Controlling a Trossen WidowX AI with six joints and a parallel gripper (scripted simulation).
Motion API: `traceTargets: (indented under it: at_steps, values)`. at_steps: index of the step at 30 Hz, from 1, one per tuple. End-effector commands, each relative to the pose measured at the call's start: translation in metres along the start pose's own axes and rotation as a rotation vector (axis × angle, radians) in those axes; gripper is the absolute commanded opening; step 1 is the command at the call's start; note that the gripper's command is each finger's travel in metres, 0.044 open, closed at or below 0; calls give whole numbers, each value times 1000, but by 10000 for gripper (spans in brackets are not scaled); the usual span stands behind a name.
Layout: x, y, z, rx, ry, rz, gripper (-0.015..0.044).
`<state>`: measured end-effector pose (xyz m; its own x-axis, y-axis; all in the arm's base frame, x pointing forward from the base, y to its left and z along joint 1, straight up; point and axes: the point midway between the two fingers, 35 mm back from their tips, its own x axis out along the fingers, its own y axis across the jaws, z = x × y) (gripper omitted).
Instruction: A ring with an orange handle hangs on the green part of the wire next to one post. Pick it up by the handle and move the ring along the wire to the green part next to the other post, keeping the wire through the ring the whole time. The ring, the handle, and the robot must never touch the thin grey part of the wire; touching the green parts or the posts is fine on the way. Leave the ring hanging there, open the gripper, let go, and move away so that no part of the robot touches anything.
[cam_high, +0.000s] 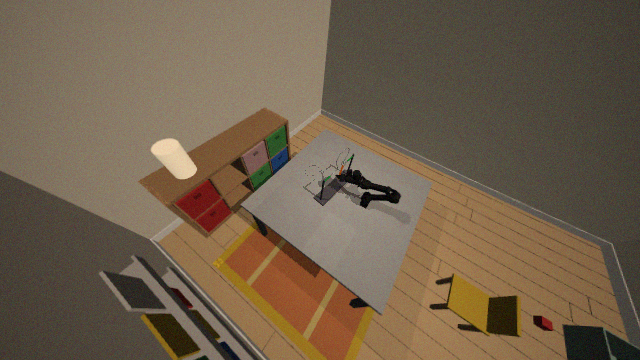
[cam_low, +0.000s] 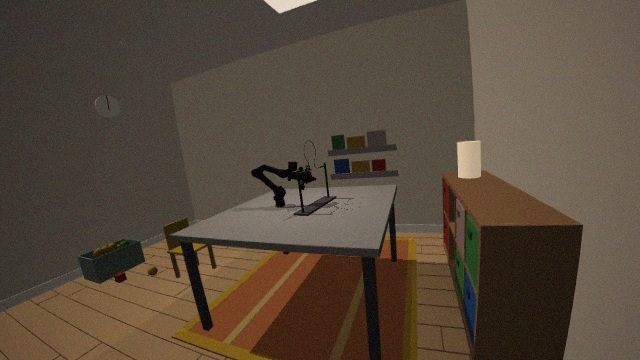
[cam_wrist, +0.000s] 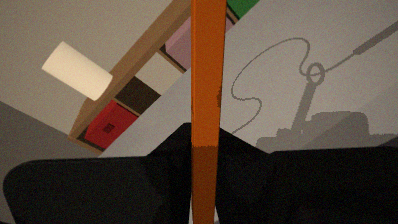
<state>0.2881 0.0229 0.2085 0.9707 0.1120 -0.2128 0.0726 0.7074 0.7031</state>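
My gripper (cam_high: 340, 176) (cam_low: 312, 177) (cam_wrist: 196, 131) is shut on the orange handle (cam_high: 341, 170) (cam_wrist: 207, 75), which stands up between the fingers. The gripper is beside the far post (cam_high: 351, 163) in the top view, just below its green part (cam_high: 349, 158). The other post (cam_high: 322, 190) (cam_low: 326, 181) carries the other green part (cam_high: 327, 178) (cam_low: 322, 166). The thin wire loops between them. The ring itself is too small to make out; in the wrist view its shadow (cam_wrist: 315, 65) lies around the thin wire's shadow, a little past the thick part's shadow. Contact with the wire cannot be told.
The dark base plate (cam_high: 322, 200) (cam_low: 316, 206) joins both posts on the grey table (cam_high: 350, 250) (cam_low: 280, 232). The wire's thin loops rise above and to the side of the base. A shelf unit (cam_high: 225, 142) (cam_low: 520, 215) with a white lamp (cam_high: 175, 159) (cam_low: 469, 160) (cam_wrist: 77, 71) stands beyond the table.
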Motion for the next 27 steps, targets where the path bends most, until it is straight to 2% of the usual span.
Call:
traceTargets:
  at_steps: [1, 13, 27]
  values:
    - [-10, 16, 1, 93, 63, 35, -150]
    - [-36, 57, 13, 367, 258, 171, -150]
    - [-46, 98, 39, 686, 261, 321, -150]
